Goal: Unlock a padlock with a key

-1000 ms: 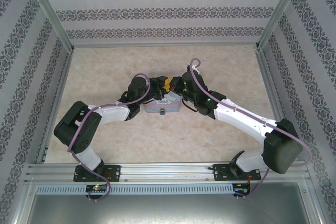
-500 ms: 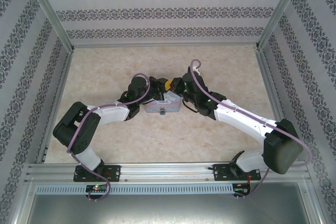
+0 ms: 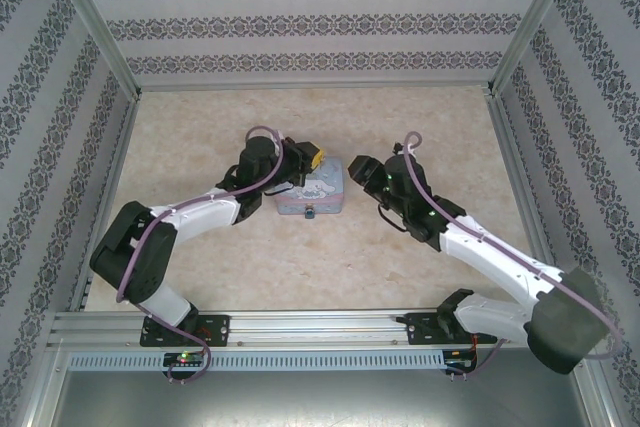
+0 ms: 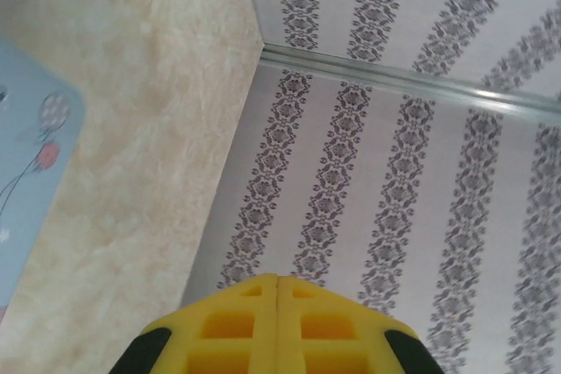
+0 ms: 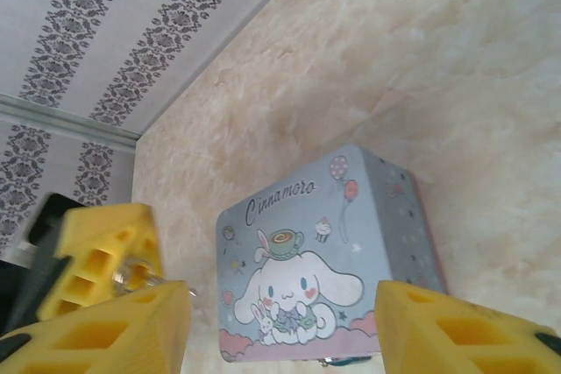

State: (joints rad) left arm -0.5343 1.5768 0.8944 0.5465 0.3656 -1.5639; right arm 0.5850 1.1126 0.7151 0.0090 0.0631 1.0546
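Padlock (image 3: 311,213) fronting "Cinnamoro" tin (image 5: 394,216)

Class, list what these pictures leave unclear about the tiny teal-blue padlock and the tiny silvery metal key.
- Tiny teal-blue padlock: top view, too small to tell locked or open; right wrist view, cut off at the bottom edge, below the pastel blue tin box.
- Tiny silvery metal key: right wrist view, blurred, partly behind the right gripper; whether the left gripper pinches it is unclear.

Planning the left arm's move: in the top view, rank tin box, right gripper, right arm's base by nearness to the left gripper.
1. Tin box, directly beside the left gripper.
2. Right gripper, to its right.
3. Right arm's base, near edge.
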